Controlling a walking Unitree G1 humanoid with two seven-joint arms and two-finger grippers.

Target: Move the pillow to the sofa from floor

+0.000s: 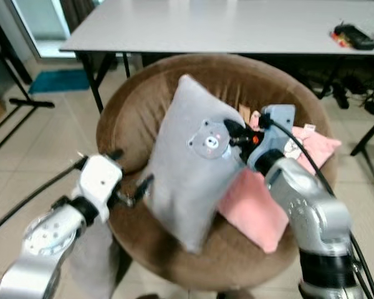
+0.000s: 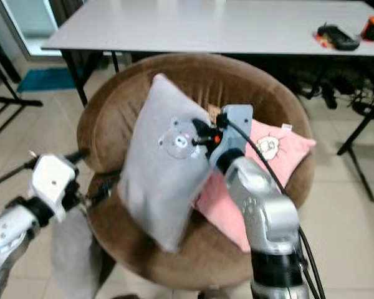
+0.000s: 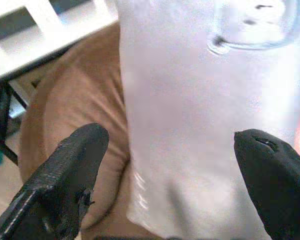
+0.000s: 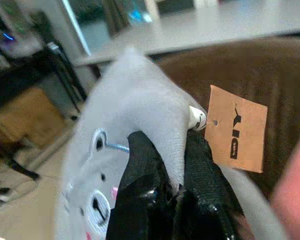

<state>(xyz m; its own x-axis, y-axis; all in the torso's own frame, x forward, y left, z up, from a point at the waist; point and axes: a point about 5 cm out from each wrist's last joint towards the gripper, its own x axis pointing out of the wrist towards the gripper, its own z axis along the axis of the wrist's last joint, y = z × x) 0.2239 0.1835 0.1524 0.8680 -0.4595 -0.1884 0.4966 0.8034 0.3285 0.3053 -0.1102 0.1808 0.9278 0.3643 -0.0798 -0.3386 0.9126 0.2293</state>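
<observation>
The right gripper [image 4: 175, 165] pinches the upper edge of the soft grey bear-print pillow [image 1: 190, 180], which stands upright on the round brown sofa [image 1: 143, 93]. The left gripper [image 3: 165, 165] is wide open beside the pillow's lower left edge, not touching.

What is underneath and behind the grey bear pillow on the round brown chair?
The grey pillow stands tilted on the brown chair seat, its right edge overlapping a pink pillow. The right tool pinches its corner beside a brown tag. The seat beneath it is covered.
</observation>
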